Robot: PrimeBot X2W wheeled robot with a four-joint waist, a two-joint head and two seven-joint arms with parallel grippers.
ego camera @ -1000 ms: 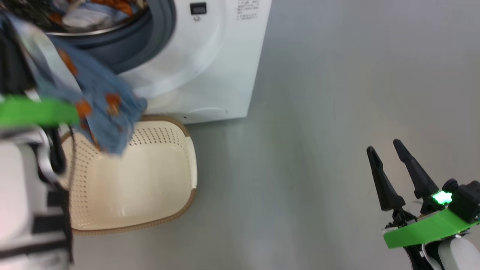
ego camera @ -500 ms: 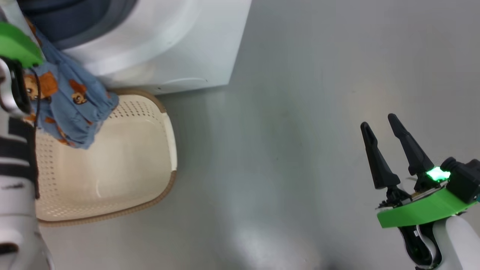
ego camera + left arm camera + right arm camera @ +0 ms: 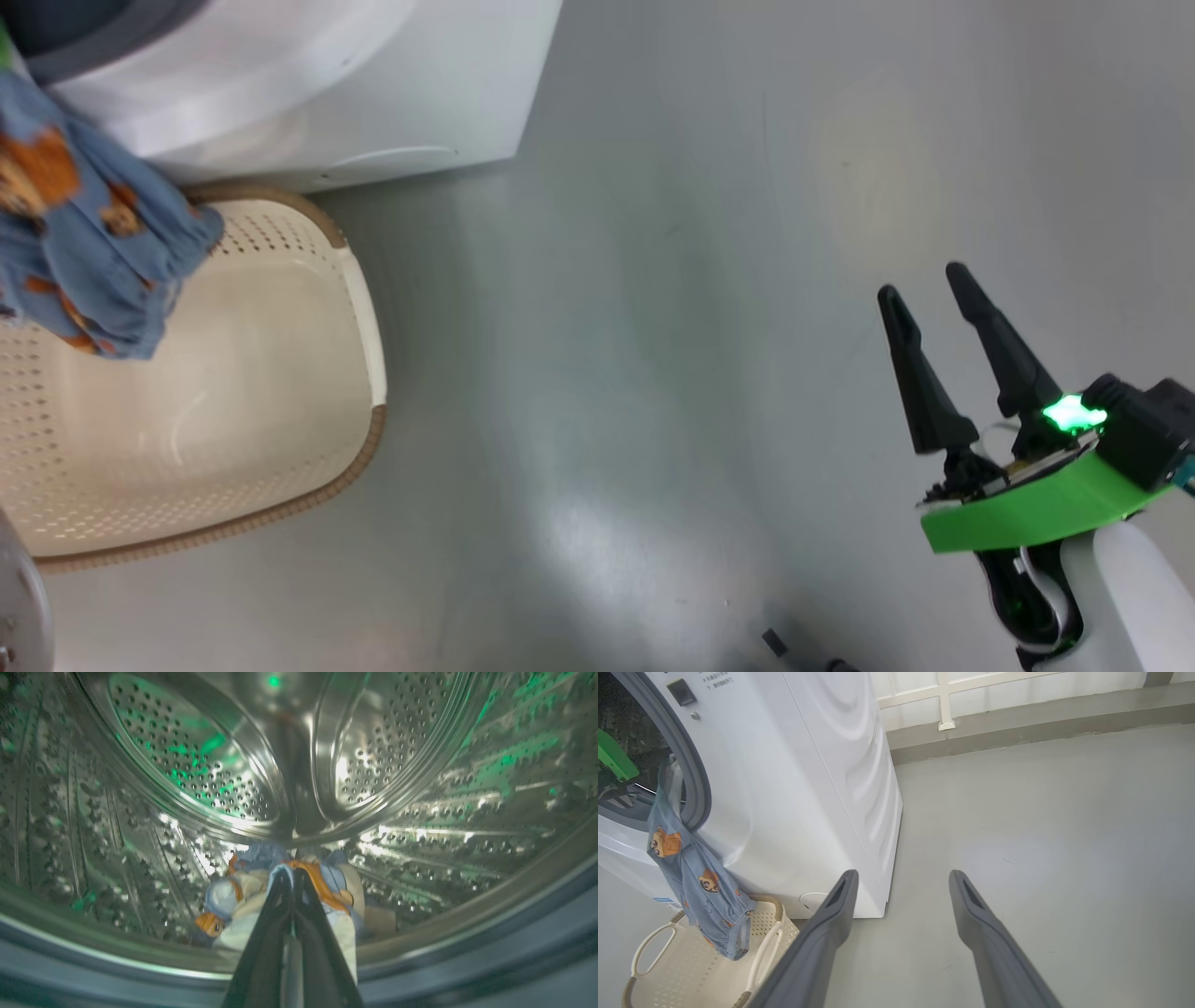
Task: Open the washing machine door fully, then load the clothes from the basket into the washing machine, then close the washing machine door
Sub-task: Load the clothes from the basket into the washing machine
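Fingers of my left gripper [image 3: 292, 873] are pressed together with no gap, deep inside the drum [image 3: 224, 784]. Blue printed fabric bunches around the tips and a pale fold runs beneath them, so I judge the grip closed on the garment [image 3: 705, 886]; the exact pinch point is hidden. More clothes [image 3: 219, 900] lie on the drum's bottom just past the tips.

The closed grip has 1 purpose: to carry the garment far enough in that it drops clear of the opening. That is not yet achieved. In the right wrist view its tail hangs out over the grey gasket [image 3: 698, 779] and down the front of the washing machine [image 3: 808, 788], ending in or just above the basket [image 3: 770, 933]; I cannot tell which. The basket stands on the floor [image 3: 653, 327] against the machine's front, directly below the opening, so a dropped item falls back into it. Its visible bottom carries nothing else.

My right gripper [image 3: 922, 283] is well apart to the right, over the floor. Its 2 fingers are spread wide, holding and touching nothing. Judgement: it is parked clear of the loading path.
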